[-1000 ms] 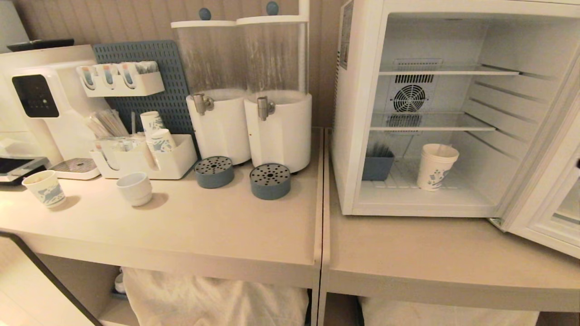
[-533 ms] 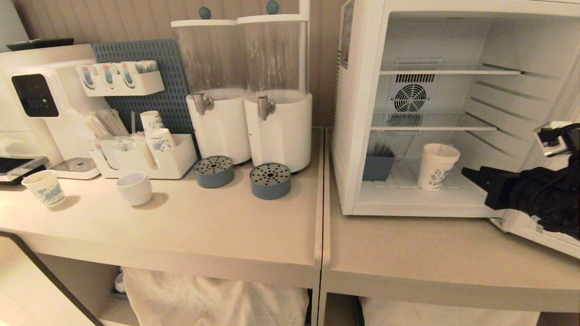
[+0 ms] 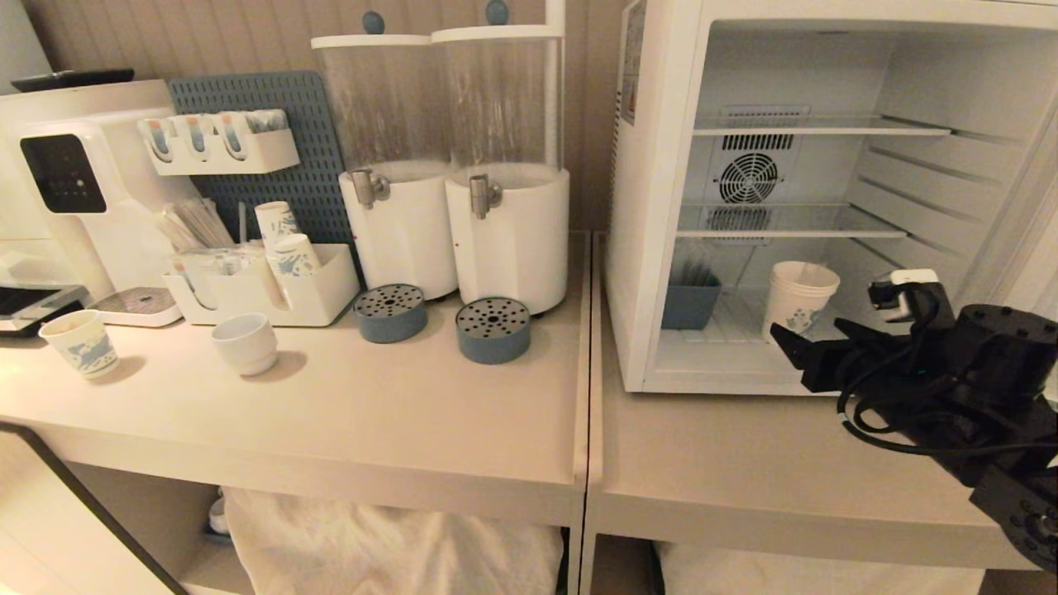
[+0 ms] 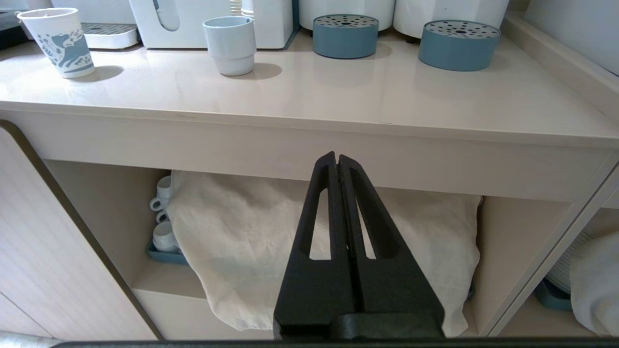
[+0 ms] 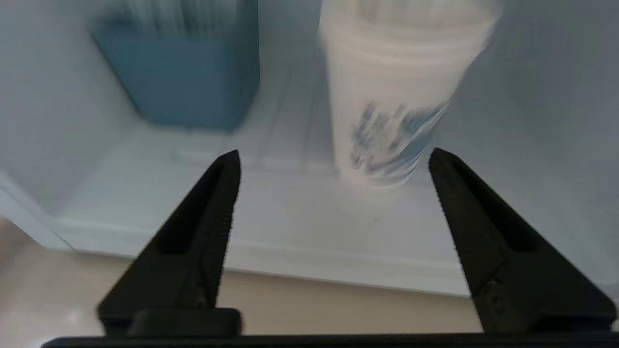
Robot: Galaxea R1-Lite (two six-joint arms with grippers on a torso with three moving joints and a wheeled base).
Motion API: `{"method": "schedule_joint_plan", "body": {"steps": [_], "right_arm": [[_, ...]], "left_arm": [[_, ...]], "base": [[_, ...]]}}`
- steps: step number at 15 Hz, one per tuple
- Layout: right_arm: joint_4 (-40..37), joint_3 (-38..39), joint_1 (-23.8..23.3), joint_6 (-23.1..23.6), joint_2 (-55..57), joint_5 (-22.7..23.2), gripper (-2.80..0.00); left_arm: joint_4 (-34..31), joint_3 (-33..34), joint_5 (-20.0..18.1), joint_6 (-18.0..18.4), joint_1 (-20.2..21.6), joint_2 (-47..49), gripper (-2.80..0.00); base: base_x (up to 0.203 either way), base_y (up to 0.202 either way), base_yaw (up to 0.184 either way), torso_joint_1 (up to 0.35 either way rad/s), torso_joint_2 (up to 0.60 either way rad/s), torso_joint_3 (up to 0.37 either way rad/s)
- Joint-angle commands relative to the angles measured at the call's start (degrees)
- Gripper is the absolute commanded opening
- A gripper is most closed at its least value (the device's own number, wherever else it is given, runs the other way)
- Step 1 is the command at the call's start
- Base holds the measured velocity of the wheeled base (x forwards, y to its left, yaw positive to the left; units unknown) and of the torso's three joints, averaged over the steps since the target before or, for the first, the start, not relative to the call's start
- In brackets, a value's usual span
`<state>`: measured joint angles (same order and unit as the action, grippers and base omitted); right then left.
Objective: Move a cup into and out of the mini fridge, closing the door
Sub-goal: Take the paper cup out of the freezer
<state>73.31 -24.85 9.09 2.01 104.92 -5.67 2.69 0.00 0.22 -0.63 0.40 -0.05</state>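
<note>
Cup [image 3: 798,302] stands inside the mini fridge [image 3: 661,207], its base hidden behind the right gripper [image 5: 333,166]. Those fingers [image 5: 213,203] are spread wide, empty; the wrist view is blurred.

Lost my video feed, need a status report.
Right end effector open, at fridge mouth, short of cup. Left end effector shut, parked below counter. Cup upright on fridge floor. Path clear.

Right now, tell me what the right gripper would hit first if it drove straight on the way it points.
Most likely the cup on the mini fridge floor. The right gripper, jaws open, points into the fridge with the cup slightly off-centre between them; depth is unclear.
</note>
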Motion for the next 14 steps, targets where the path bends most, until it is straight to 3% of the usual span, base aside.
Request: {"method": "schedule_joint_plan", "body": {"steps": [1, 14], "right_arm": [[0.4, -1.4, 0.1, 0.1, 4.2, 0.0, 0.00], [-2.1, -11.3, -2.9, 0.2, 11.1, 0.0, 0.00]], "left_arm": [[0.0, 1.1, 0.0, -0.2, -0.1, 0.0, -2.80], [0.0, 1.1, 0.0, -0.4, 0.0, 0.0, -2.80]], "base": [[0.000, 0.000, 0.000, 0.000, 0.00, 0.000], [0.000, 0.000, 0.000, 0.000, 0.00, 0.000]]}}
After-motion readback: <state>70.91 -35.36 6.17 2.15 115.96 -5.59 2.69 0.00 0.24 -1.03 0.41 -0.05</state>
